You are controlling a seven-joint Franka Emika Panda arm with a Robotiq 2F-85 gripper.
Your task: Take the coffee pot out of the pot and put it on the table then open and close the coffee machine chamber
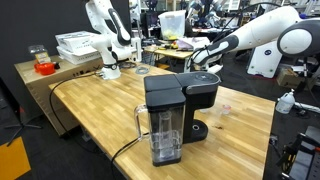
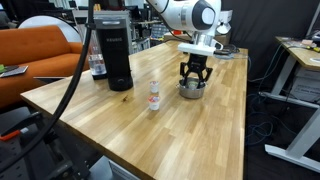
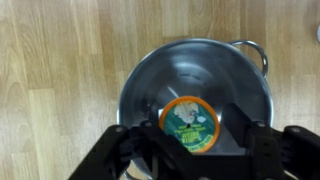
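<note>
A steel pot (image 3: 165, 70) stands on the light-wood table (image 2: 200, 135). In it lies the coffee pod (image 3: 190, 124), a small round pod with an orange rim and a green label. My gripper (image 3: 190, 132) reaches down into the steel pot with one finger on each side of the pod. The jaws are open, and a thin gap shows at the right finger (image 3: 240, 125). In an exterior view the gripper (image 2: 193, 78) hangs straight over the steel pot (image 2: 192, 91). The black coffee machine (image 1: 175, 110) stands apart from it, its chamber lid (image 1: 182, 86) down.
Two small cups stand on the table between the coffee machine (image 2: 117, 55) and the steel pot. A black cord (image 1: 90, 80) runs over the table from the machine. A brown cabinet with white boxes (image 1: 75, 45) stands behind the table.
</note>
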